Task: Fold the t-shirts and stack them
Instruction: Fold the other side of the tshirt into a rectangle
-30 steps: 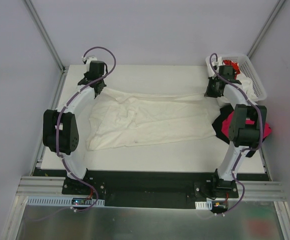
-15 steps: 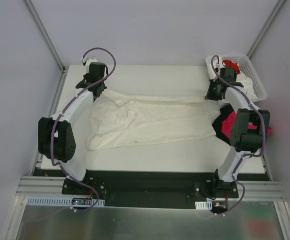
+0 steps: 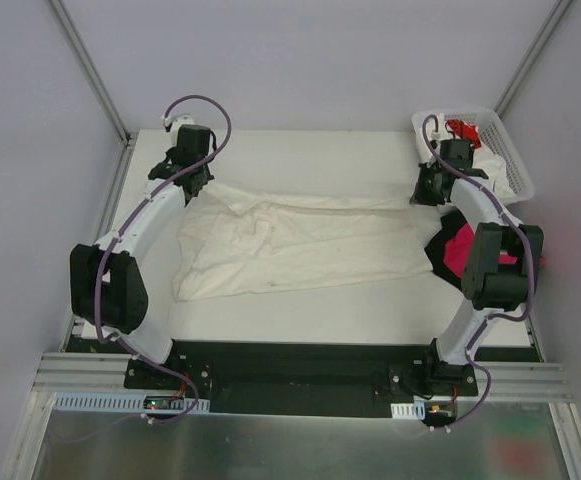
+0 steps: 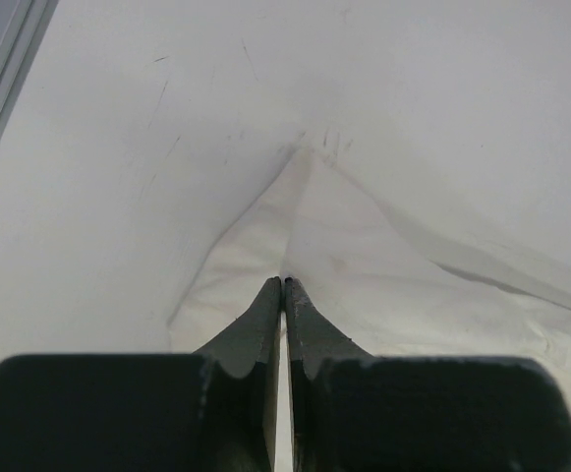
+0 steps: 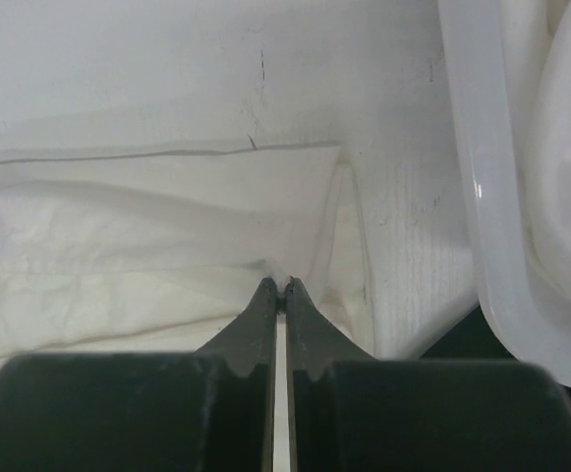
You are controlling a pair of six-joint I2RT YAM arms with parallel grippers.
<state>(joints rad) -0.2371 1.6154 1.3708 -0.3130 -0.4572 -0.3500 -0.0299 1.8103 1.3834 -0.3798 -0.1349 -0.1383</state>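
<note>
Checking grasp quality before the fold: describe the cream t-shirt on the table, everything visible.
The cream t-shirt is plain, soft, wrinkled cloth, spread wide and unfolded on the white table, most rumpled in its left half. The left claw is shut on its far-left corner, the right claw on its far-right corner; the cloth tents up to each tip.

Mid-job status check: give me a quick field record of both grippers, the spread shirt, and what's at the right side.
left gripper: shut, pinching the far left corner of the cream shirt
right gripper: shut, pinching its far right corner
cream shirt: spread on the table, wrinkled, unfolded
basket: far right corner, cloth inside
pink shirt: right edge, with a black shirt
</note>
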